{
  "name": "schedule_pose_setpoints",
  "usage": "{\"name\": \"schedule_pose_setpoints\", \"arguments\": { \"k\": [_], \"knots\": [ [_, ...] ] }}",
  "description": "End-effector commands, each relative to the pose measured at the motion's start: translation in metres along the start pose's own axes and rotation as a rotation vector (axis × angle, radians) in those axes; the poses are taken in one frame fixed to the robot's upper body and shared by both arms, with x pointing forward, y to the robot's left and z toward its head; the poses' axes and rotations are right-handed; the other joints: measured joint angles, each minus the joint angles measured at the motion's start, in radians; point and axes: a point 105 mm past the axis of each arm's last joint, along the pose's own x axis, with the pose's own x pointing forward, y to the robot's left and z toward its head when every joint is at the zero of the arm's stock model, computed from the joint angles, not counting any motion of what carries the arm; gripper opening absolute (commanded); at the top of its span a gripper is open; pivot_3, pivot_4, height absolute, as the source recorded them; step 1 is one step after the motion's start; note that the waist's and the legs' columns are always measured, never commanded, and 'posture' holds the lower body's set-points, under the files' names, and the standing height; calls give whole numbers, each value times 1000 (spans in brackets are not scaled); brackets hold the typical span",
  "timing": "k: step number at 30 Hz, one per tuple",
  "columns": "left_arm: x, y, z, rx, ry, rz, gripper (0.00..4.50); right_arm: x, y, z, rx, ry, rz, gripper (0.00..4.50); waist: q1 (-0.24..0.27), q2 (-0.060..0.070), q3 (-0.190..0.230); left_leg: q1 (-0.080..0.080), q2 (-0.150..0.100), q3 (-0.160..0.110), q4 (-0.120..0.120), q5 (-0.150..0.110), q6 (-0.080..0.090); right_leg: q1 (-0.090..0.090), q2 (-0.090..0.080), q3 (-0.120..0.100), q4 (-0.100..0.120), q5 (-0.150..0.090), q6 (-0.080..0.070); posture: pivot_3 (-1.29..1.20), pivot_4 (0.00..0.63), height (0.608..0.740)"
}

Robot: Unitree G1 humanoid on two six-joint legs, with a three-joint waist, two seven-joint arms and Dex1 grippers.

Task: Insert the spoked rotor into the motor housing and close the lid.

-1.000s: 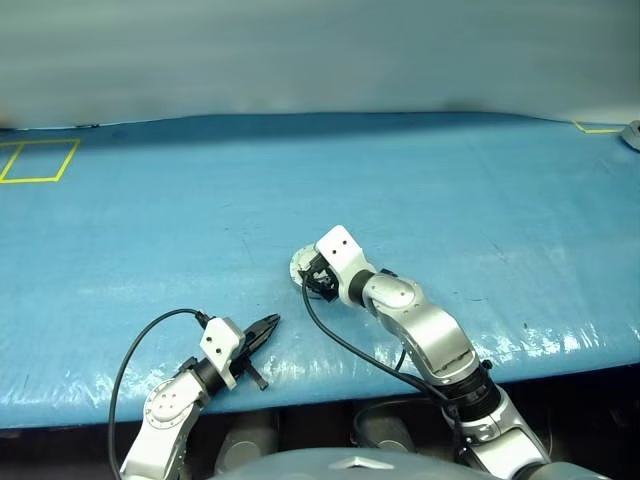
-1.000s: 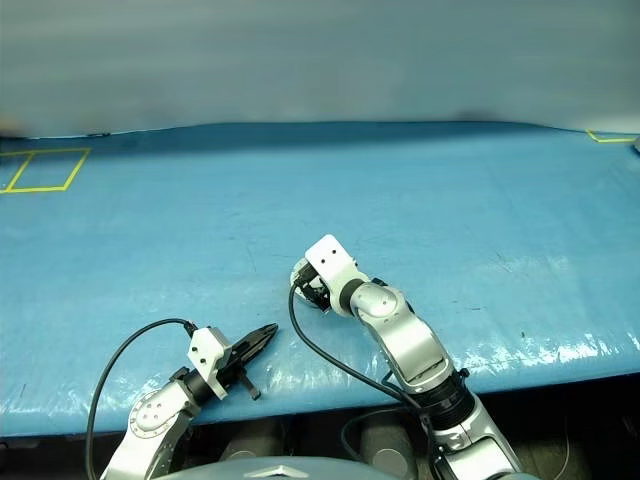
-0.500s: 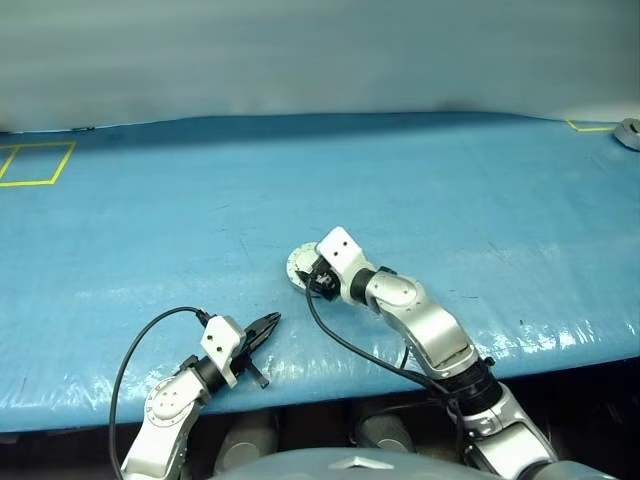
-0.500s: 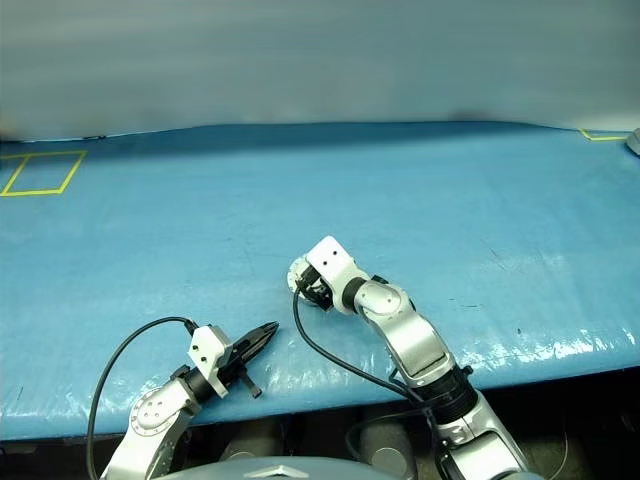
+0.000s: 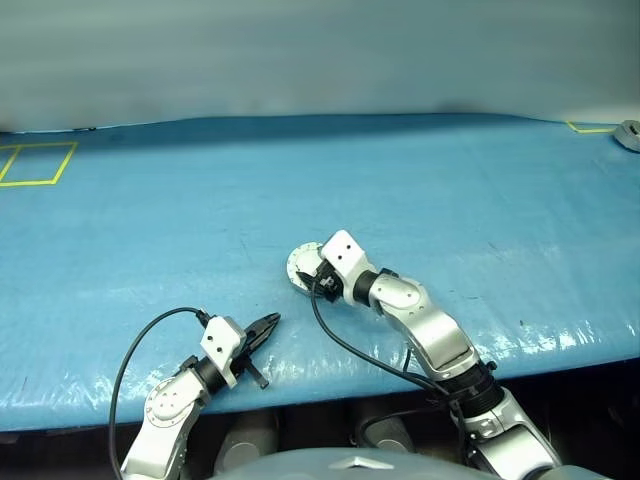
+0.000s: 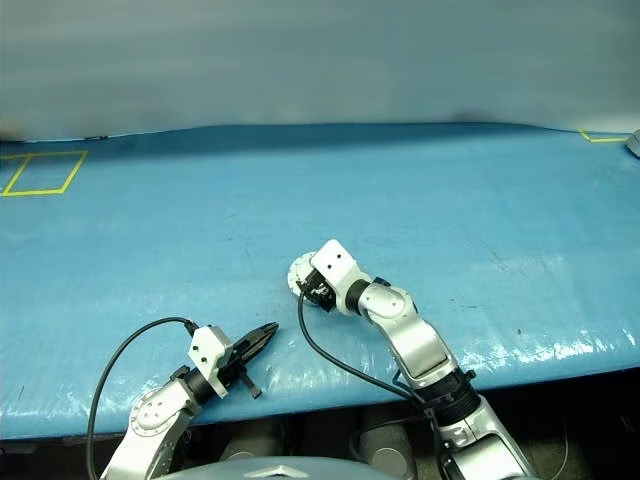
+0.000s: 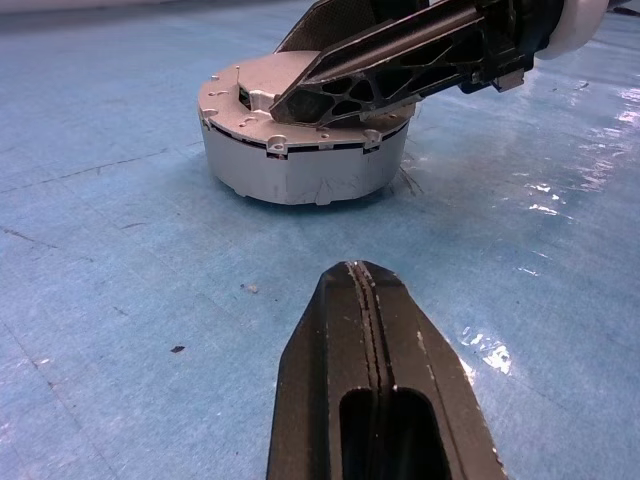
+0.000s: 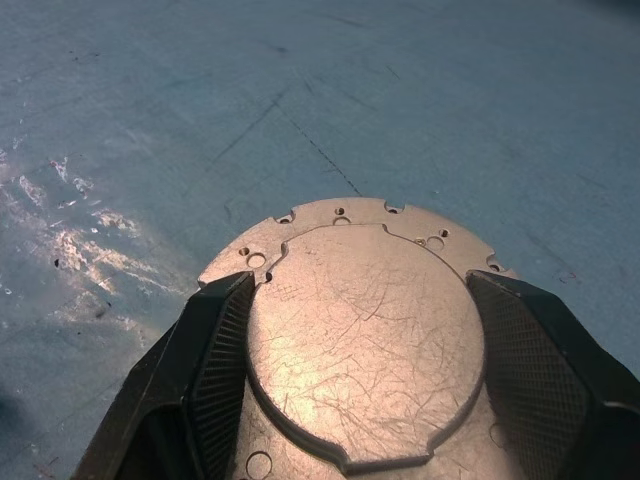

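Observation:
The motor housing stands on the blue table, a little ahead of the front edge. The lid lies flat on top of it, plain face with the raised circle upward. My right gripper reaches over it from the right, with one finger pad against each side of the raised circle. My left gripper is shut on nothing and hovers low over the table, nearer the edge and left of the housing. Its tip points at the housing. The spoked rotor is hidden.
A yellow tape rectangle marks the far left of the table, and a yellow corner mark the far right. A grey object sits at the far right edge. The table's front edge runs just behind my grippers.
My right wrist has tipped down and settled slightly lower over the lid. The housing and my left arm have stayed in place.

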Motion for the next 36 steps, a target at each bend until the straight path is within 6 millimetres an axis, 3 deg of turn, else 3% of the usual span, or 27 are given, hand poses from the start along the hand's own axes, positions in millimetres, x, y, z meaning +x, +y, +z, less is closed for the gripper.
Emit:
{"name": "schedule_pose_setpoints", "arguments": {
  "k": [1,13,17,20,25,31,36],
  "knots": [
    [2,0,12,28,-46,-6,0,1,3,-44,30,148,16,3037,0,0,-1,0,0,0,0,0,0,0,0,0,0,0,0,0,150,740],
    [2,0,12,28,-49,-9,0,4,2,-75,79,301,12,3037,-2,-3,-4,13,2,0,-1,-4,-6,12,-5,2,0,-2,-2,0,150,740],
    [2,-1,12,26,-48,-7,0,4,1,-83,186,390,-36,3037,-5,-4,-7,15,2,-1,-4,-4,-7,13,-7,2,0,-2,-2,0,150,740],
    [1,-1,11,22,-45,-5,0,4,4,-80,229,411,-42,3037,-4,-2,-14,17,2,-1,-8,-4,-7,12,-8,1,0,-2,-2,0,150,740],
    [1,-1,10,20,-44,-7,0,4,2,-73,141,410,-48,3037,-2,-1,-18,17,1,-2,-9,-4,-7,12,-10,1,0,-2,-2,0,150,740],
    [1,-2,9,18,-42,-8,0,2,11,-53,194,352,16,3037,0,-1,-17,15,0,-2,-12,-4,-7,10,-11,0,-2,-2,-2,0,150,740],
    [0,-2,8,17,-41,-7,0,-3,20,-50,219,354,64,3037,2,0,-16,15,-1,-1,-19,-1,-2,9,-9,-4,-9,-4,-1,0,150,740]
  ]
}}
